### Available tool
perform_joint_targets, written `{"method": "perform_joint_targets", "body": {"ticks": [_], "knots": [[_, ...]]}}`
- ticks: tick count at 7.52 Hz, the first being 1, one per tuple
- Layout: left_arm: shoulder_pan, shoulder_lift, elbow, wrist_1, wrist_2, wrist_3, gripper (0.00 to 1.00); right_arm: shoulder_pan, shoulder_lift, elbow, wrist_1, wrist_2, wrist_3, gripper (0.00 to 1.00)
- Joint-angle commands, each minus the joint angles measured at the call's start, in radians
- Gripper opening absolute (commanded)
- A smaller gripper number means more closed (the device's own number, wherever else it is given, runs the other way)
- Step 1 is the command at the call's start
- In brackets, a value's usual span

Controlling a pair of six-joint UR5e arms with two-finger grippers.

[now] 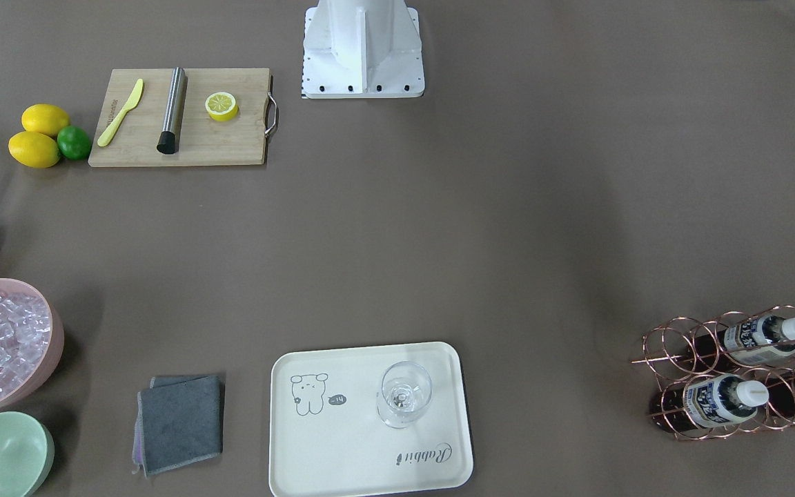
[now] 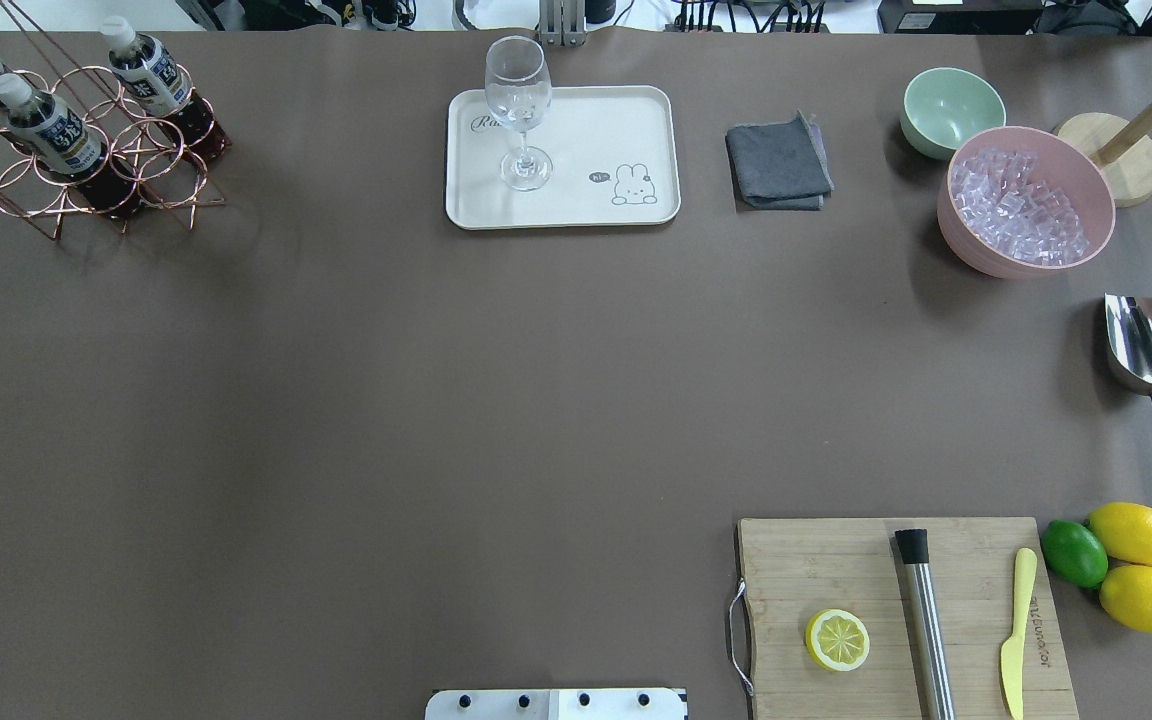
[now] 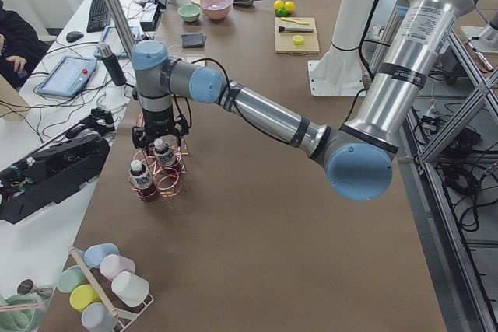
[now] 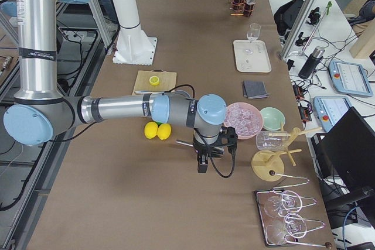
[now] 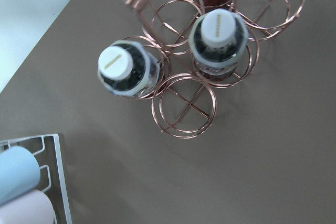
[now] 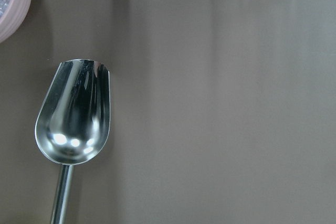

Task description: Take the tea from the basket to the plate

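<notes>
Three white-capped tea bottles [image 1: 722,399] occupy copper-ring basket [image 1: 670,342]; left gripper [image 3: 159,139], right gripper [image 4: 203,165] fully open.

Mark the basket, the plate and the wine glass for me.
basket [image 5: 185,106]: left wrist view, crossed wires inside an empty ring.
plate [image 1: 349,442]: front-facing view, bare part of its surface.
wine glass [image 2: 517,72]: overhead view, its bowl.

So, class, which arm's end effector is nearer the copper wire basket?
Left. The left end effector hangs directly over the basket; the right end effector is far across the table, above the metal scoop.
</notes>
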Motion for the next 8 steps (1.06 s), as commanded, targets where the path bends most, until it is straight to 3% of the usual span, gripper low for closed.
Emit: {"method": "perform_joint_targets", "body": {"ticks": [1,3,8], "knots": [[0.007,-0.103,0.017,0.053,-0.006,0.217,0.98,0.0,0.003,0.0,0.0,0.003,0.0,1.0],[0.001,-0.294,0.272,0.069,-0.076,0.239,0.98,0.0,0.003,-0.001,0.0,0.003,0.0,1.0],[0.044,-0.303,0.333,0.01,-0.08,0.302,0.95,0.0,0.003,-0.001,0.0,0.001,0.0,1.0]]}}
